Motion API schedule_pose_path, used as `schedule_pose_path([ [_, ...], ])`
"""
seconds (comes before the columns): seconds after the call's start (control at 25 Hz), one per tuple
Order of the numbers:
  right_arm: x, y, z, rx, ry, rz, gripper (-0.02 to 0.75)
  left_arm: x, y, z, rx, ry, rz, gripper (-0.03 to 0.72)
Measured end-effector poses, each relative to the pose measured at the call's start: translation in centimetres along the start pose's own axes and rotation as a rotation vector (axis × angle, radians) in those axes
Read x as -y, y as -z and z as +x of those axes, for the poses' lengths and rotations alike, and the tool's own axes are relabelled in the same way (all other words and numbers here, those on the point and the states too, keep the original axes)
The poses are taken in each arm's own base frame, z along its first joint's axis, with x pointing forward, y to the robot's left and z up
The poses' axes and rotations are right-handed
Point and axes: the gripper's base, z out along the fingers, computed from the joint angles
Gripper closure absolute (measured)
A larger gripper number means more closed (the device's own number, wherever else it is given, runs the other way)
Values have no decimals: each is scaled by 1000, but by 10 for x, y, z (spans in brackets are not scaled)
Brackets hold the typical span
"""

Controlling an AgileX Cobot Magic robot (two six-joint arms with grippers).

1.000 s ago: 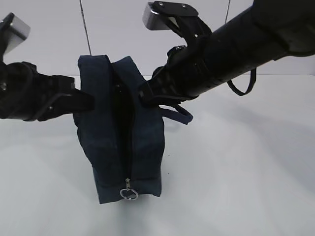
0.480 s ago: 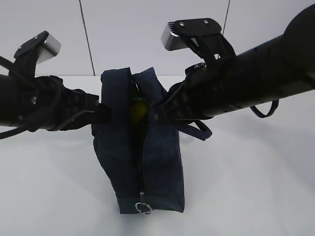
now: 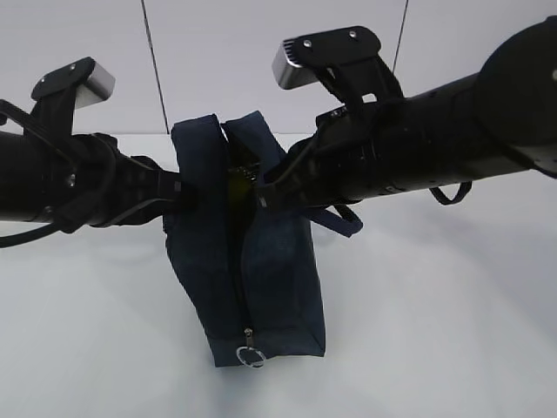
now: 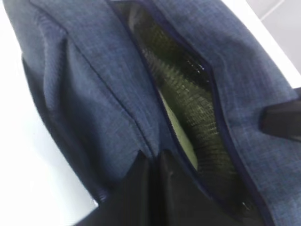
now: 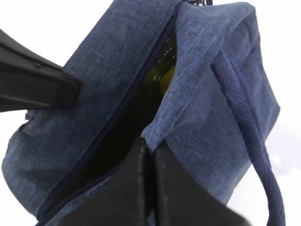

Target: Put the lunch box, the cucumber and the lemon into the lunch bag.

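The navy lunch bag [image 3: 274, 279] stands on the white table, its zipper open along the top and its ring pull [image 3: 251, 355] at the near bottom. My left gripper [image 3: 180, 195] [image 4: 153, 157] is shut on the bag's left rim. My right gripper [image 3: 263, 186] [image 5: 149, 146] is shut on the right rim. Through the slit I see a yellow-green patch, likely the lemon [image 3: 237, 185] [image 5: 162, 77]. A pale green strip, likely the lunch box lid [image 4: 181, 136], lies beside a dark green textured surface. The cucumber is not clearly told apart.
A loop handle [image 3: 338, 219] [image 5: 249, 127] hangs off the bag's right side under my right arm. The white table [image 3: 435, 313] runs back to a pale wall with dark seams. Both arms reach over the bag from either side.
Both grippers and the bag have shifted to the right and nearer the camera, then settled. The yellow-green patch has come into view in the opening. Both grips stay shut.
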Motion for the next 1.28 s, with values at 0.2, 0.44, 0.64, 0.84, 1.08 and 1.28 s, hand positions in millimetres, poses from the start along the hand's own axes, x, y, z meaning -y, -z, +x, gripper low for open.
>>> schedule_pose_path([
  [0.2, 2, -6, 1, 11, -21, 16, 729, -3, 0, -1, 15, -27, -25, 691],
  [0.44, 5, -10, 0, 30, -43, 36, 729, -4, -2, -2, 25, -15, -34, 691],
  [0.64, 8, -14, 1, 44, -36, 59, 729, -5, -12, -8, 22, -16, -38, 691],
  [0.84, 9, -17, 1, 53, -37, 74, 729, -3, -18, -13, 18, -37, -14, 691],
  [1.08, 12, -17, -1, 78, -39, 98, 729, -4, -18, -13, 23, -46, -27, 691],
  [1.28, 11, -17, 0, 72, -37, 93, 679, -5, -18, -13, 24, -49, -33, 691],
])
